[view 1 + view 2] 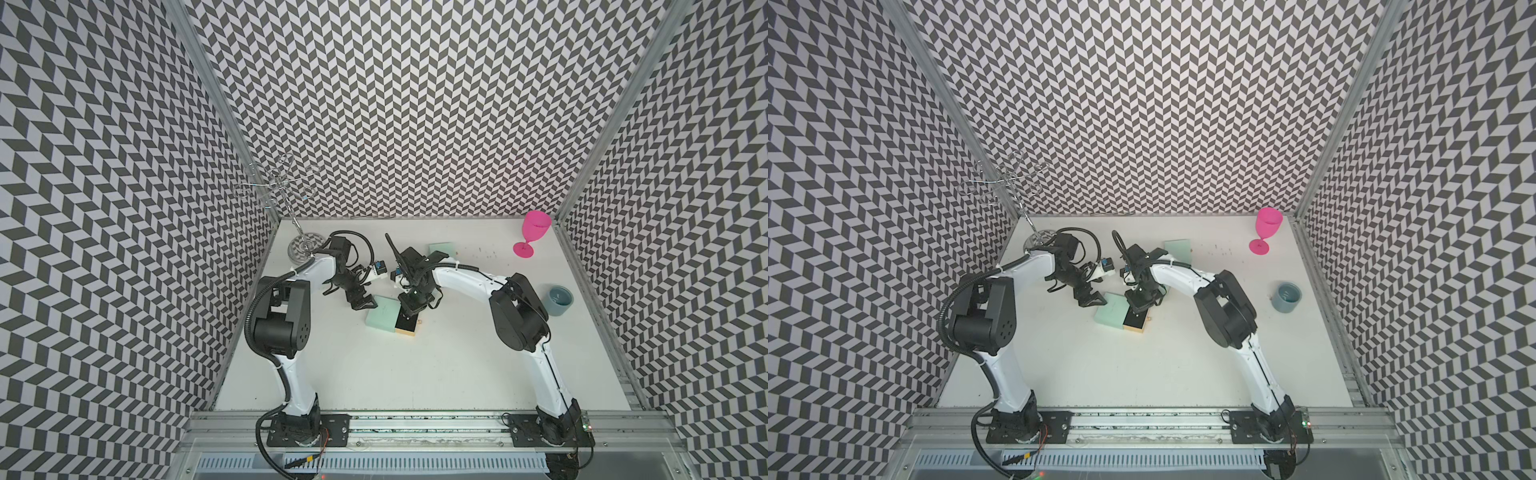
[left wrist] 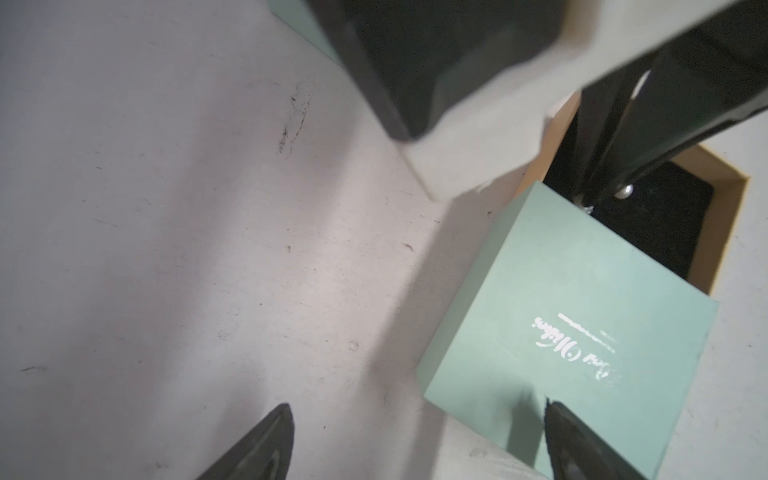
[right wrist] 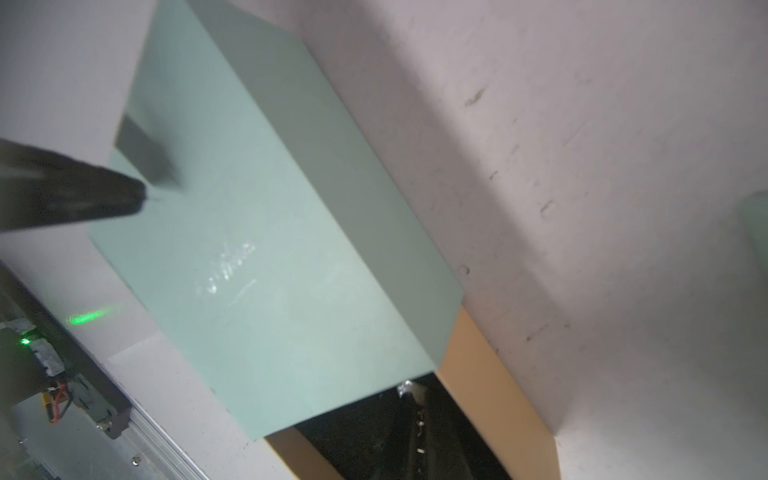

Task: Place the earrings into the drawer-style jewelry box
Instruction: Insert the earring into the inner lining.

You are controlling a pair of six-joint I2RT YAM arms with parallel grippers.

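Tabletop [image 1: 415, 374]: one white surface, walled on the left, far and right sides, with a rail along the near edge. The widest bare stretch lay between the boxes and that rail.
Wire stand [image 1: 302, 248]: one, upright in the far left corner.
Pink goblet [image 1: 536, 228]: one, upright in the far right corner.
Jewelry box [image 1: 380, 318]: one of two mint-green boxes, mid-tabletop and well clear of every edge. Its long axis with the drawer out ran left to right.
Drawer [image 2: 725, 232]: one tan tray with black lining, pulled out of the box's right side and pointing right and slightly near. Bare tabletop lay to its right.
Second mint-green box [image 1: 442, 250]: lay flat, far of the first and well apart from it.
Grey-blue cup [image 1: 559, 301]: one, upright near the right edge.
Left end effector [image 1: 362, 302]: released, its fingers spread wide at the box's far left corner, one tip over the lid. I could not tell whether it touched.
Right end effector [image 1: 407, 318]: clenched, its tips down inside the drawer.
Silvery earring [image 2: 623, 191]: one bead pinched at those tips, over the black lining.
Earrings [image 1: 486, 251]: loose specks between the second box and the goblet, too small to count.
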